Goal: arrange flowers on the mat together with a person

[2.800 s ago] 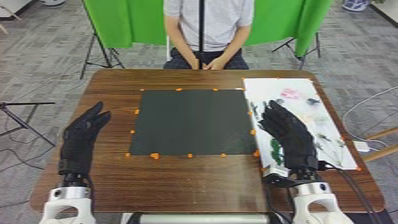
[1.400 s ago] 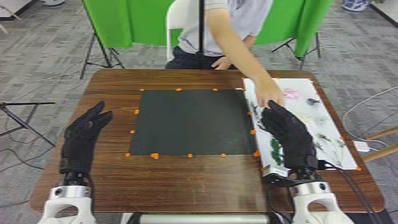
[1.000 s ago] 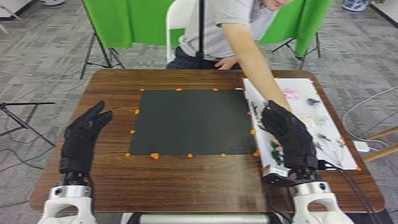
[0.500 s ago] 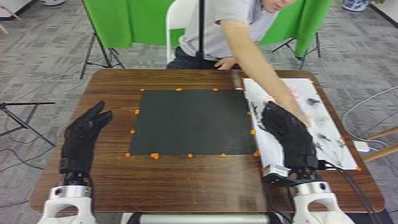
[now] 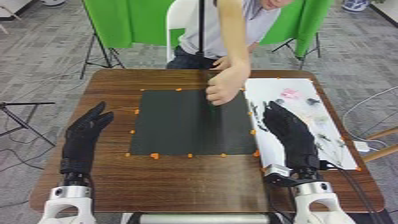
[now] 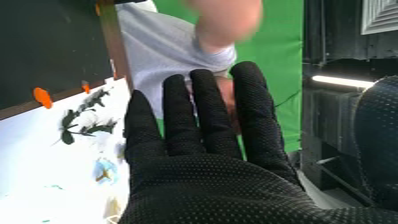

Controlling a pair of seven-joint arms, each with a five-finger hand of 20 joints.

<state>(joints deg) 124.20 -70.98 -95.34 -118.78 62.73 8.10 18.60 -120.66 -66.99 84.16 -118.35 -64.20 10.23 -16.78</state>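
In the head view my left hand [image 5: 83, 135] is held open over the table's left part, left of the dark mat [image 5: 182, 130]. My right hand [image 5: 289, 132] hangs open over the white board [image 5: 266, 90] at the right. In the right wrist view my right hand [image 6: 213, 185] has straight fingers and holds nothing. On the board lie a pink flower [image 5: 290, 93] and several small stems and blossoms; dark green leaves [image 6: 80, 125] lie there in the right wrist view. A person's hand [image 5: 227, 85] is over the mat's upper right part, with a bit of green below its fingers.
Orange marks [image 5: 155, 156] line the mat's edges on the brown table [image 5: 204, 180]. The person leans in from the far side, the forearm reaching across the far edge. A thin black pole stands before the person.
The person's hand has moved from the white board, beside my right hand, over to the mat. The green piece near my right palm has left the board. Both my arms have stayed still.
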